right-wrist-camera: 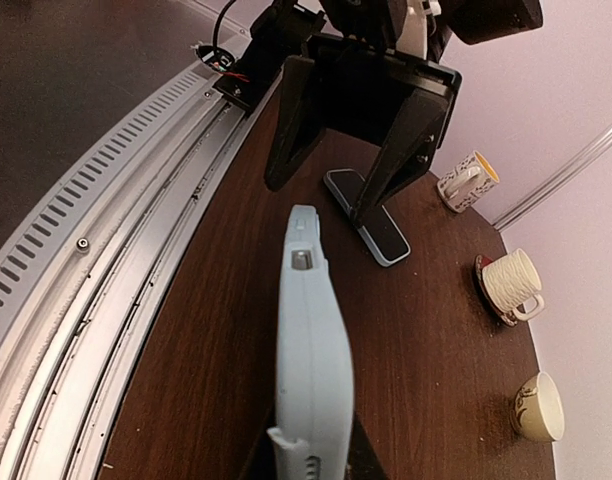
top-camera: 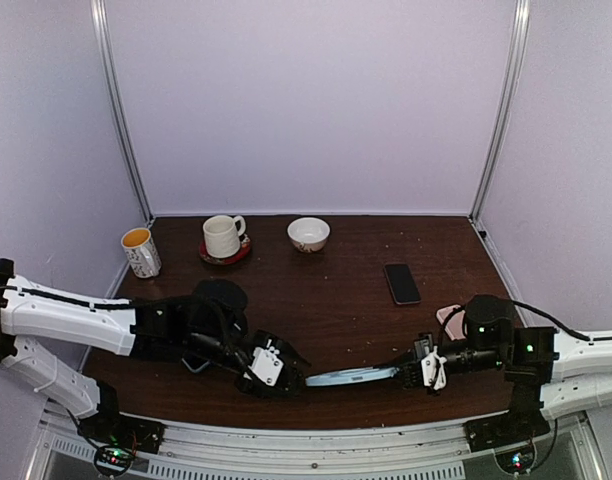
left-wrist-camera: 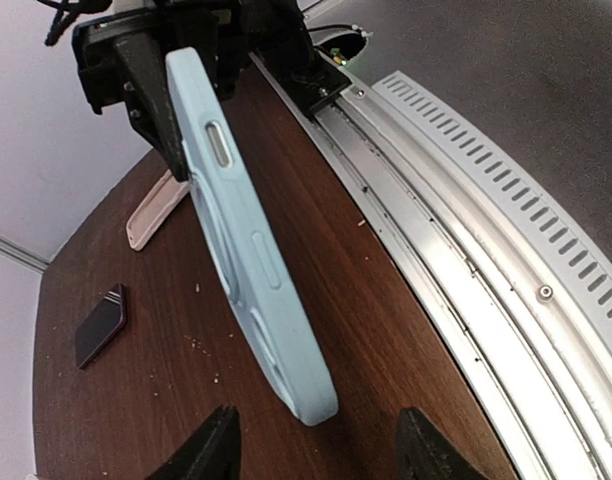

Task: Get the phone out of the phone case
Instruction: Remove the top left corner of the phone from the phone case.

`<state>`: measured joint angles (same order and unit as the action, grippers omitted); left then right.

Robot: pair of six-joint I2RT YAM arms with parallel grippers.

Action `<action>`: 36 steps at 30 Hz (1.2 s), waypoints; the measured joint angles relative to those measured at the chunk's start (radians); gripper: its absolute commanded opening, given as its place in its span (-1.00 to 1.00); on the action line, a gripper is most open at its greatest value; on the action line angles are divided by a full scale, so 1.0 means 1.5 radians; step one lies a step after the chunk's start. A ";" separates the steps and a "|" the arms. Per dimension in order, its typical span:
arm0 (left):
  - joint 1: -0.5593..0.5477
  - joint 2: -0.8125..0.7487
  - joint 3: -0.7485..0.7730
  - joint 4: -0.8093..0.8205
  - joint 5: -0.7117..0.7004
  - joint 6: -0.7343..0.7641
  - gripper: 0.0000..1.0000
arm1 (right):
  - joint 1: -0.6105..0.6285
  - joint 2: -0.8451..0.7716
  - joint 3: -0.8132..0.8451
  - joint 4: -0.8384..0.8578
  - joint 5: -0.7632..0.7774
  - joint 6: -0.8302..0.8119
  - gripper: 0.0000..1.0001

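Fingers (left-wrist-camera: 151, 100) on my right gripper (top-camera: 418, 372) are pinched tight on one end of the light blue phone case (left-wrist-camera: 246, 250), so that side has it held. It's turned on edge and runs like a bridge from that grip toward my left gripper (left-wrist-camera: 318, 455), well above the near edge of the table (top-camera: 336, 320). Over there the fingers (left-wrist-camera: 214, 450) are spread apart, one on each side of the case's free end, and neither looks like it's touching it. Can't tell from these angles whether there's a phone sitting inside the case.

Pose-wise, both arms are laid out nearly flat, reaching in from the sides so the two wrists face each other head on.

From the right wrist view there's a light-rimmed phone (right-wrist-camera: 371, 225) lying flat on the table just below and behind my left gripper. Further back on the right is a dark phone (top-camera: 402, 283), also flat, with a pinkish case (top-camera: 448, 315) near it beside my right arm. Along the far edge: a patterned mug (top-camera: 140, 250) with something orange in it, a white mug (top-camera: 223, 237) on a red coaster, and a small bowl (top-camera: 308, 234)
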<state>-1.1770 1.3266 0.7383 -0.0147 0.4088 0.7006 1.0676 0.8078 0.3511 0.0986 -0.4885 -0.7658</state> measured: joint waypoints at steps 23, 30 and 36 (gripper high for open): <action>0.008 0.094 0.071 -0.046 0.069 0.069 -0.39 | 0.030 0.000 0.000 0.000 0.030 -0.029 -1.00; 0.008 0.123 0.104 -0.088 0.071 0.094 -0.48 | 0.036 0.000 0.000 -0.008 0.039 -0.034 -1.00; 0.011 0.129 0.127 -0.131 0.072 0.110 -0.58 | 0.045 0.000 -0.001 -0.009 0.053 -0.038 -1.00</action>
<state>-1.1606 1.5204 0.9295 -0.2111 0.5163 0.8654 1.1347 0.8078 0.3504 0.0849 -0.4091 -0.8227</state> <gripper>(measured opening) 0.229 0.079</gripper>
